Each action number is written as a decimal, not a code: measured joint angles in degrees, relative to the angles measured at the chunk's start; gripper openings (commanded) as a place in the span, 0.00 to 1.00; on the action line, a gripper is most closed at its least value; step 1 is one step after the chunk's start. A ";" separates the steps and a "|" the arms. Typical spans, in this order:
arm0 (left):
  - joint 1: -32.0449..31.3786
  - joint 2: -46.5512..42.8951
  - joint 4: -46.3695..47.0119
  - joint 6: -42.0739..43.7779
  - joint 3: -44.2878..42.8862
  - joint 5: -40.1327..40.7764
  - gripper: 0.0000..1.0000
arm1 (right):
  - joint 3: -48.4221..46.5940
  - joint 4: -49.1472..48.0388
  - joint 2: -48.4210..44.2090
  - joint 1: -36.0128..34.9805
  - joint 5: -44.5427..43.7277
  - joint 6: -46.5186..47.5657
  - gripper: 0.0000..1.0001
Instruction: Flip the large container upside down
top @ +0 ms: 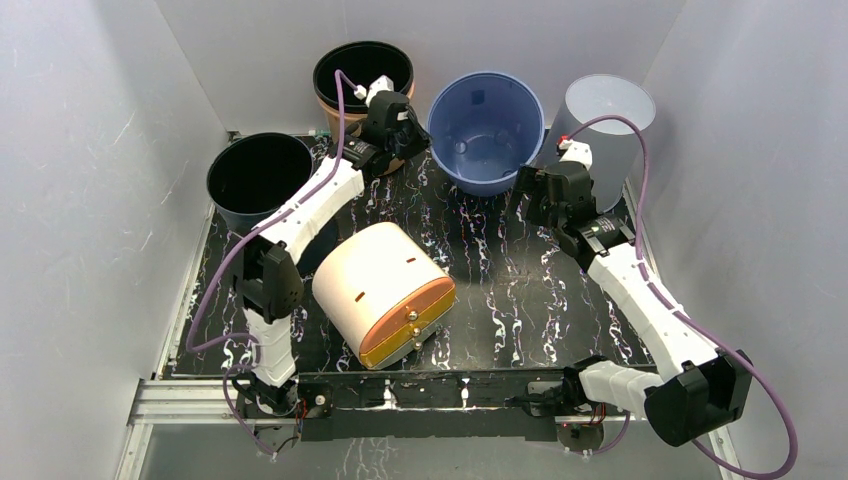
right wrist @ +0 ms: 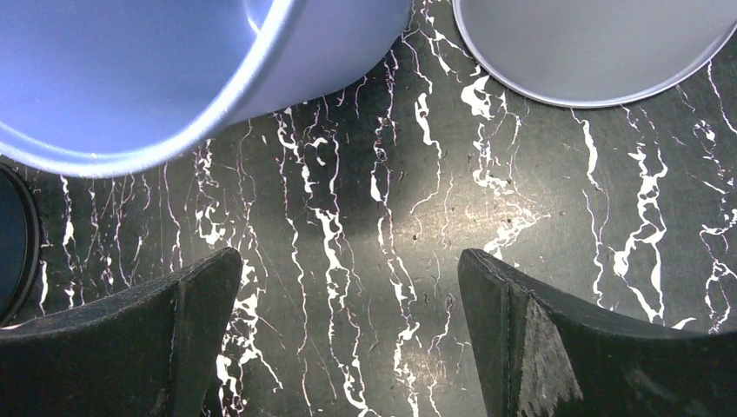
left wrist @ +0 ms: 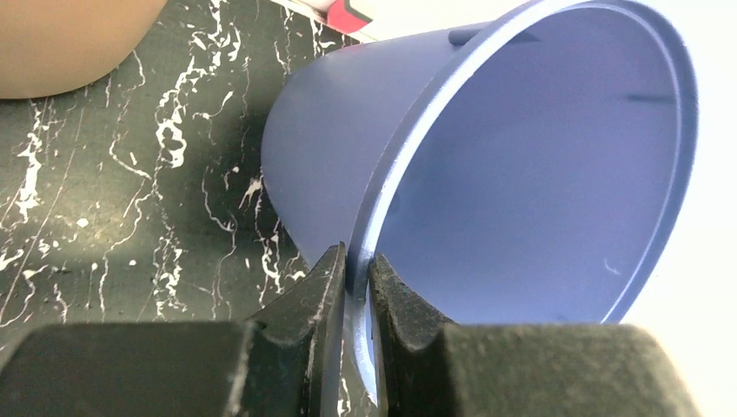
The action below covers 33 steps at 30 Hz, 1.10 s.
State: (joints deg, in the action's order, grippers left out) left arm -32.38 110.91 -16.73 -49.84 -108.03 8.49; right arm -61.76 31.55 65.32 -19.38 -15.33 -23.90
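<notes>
Since the task asks for a large container to be turned over, the top view is best read around the blue bucket [top: 485,130]. It stands mouth-up at the back of the table [top: 500,290], between a brown pot [top: 362,75] and a pale bucket [top: 605,110], so the turn is not yet made. The left gripper [top: 422,132] reaches to the bucket's left rim, a thin edge that gives a hold for tipping. The right gripper [top: 524,203] hangs just off the bucket's right side, touching nothing. A black pot [top: 258,178] sits at the left edge. A cream box with drawers stands upright near the front, well apart from both grippers (it is also sizeable, but the grasp suggests the bucket is the one meant). In the left wrist view, the left gripper [left wrist: 356,278] is clamped on the blue bucket [left wrist: 322,156]. One jaw is on the outer wall and one inside the rim, with no gap visible around the plastic; this hold would probably let a roll of the wrist carry the bucket over. The brown pot [left wrist: 69,43] shows at the upper left. In the right wrist view, the right gripper [right wrist: 348,295] has its jaws wide apart over bare table [right wrist: 391,200] and holds nothing. The blue bucket [right wrist: 130,78] is at the upper left and the pale bucket [right wrist: 591,52] at the upper right. From this position it could steady the far rim.
</notes>
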 measured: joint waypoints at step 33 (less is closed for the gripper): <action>-5.25 -9.77 3.89 6.36 18.05 -3.63 0.00 | -26.40 1.42 10.36 0.04 -1.84 17.14 0.96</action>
State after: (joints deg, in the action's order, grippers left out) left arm -37.63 101.14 -12.84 -43.48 -89.97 4.86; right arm -88.16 32.97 75.68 -19.33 -17.17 -6.76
